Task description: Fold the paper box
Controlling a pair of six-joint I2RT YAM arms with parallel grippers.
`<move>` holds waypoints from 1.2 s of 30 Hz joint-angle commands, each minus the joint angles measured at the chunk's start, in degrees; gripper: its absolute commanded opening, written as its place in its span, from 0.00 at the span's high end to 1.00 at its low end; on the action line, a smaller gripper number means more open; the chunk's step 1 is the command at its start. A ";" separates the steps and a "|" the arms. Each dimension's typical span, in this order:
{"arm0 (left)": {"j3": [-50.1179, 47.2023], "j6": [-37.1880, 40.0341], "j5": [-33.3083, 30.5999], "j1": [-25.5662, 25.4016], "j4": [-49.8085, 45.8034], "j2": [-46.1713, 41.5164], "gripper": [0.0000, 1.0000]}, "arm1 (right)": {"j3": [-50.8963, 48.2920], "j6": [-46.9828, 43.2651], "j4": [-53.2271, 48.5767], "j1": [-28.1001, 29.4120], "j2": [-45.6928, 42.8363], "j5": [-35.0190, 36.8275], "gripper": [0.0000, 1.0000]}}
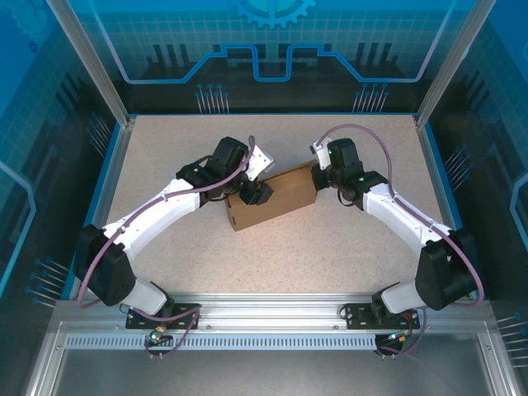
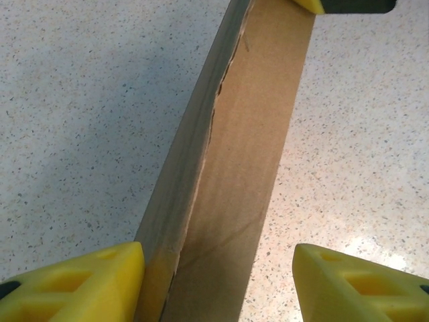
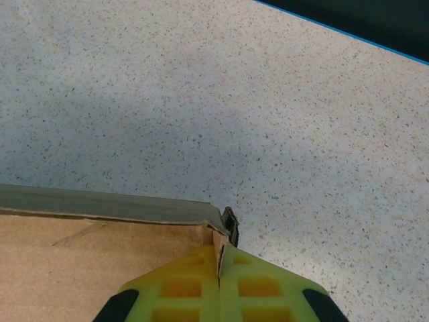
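Observation:
The paper box is a brown cardboard box lying slantwise at the middle of the table. My left gripper is over its left part. In the left wrist view it stands open astride a narrow face of the paper box: the left finger touches the cardboard and the right finger stands clear of it. My right gripper is at the box's far right end. In the right wrist view it is shut on a thin cardboard edge at the corner of the paper box.
The speckled tabletop stretches around the box on all sides. A blue rim bounds it, with metal frame posts at the back corners. Both arm bases sit on the rail at the near edge.

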 commanded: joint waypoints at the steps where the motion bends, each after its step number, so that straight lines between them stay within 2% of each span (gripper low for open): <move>1: -1.85 1.63 -1.51 -1.00 -2.51 1.23 0.39 | 1.70 -0.66 -6.24 1.18 -0.74 -1.72 0.90; 8: -3.49 2.76 -3.86 -2.15 -1.97 1.46 0.37 | 4.62 -0.68 -9.63 -0.02 -2.43 -5.33 0.80; 20: -2.92 4.86 -7.00 -2.62 -2.84 3.12 0.39 | 8.50 -1.61 -15.16 -3.25 -2.48 -11.53 0.72; 24: -2.59 4.99 -7.36 -2.64 -2.49 3.54 0.40 | 9.51 -1.87 -15.85 -4.51 -0.13 -14.13 0.79; 36: -1.46 4.35 -7.27 -2.54 -2.92 3.50 0.41 | 6.02 -3.41 -13.35 -4.61 1.74 -10.44 0.99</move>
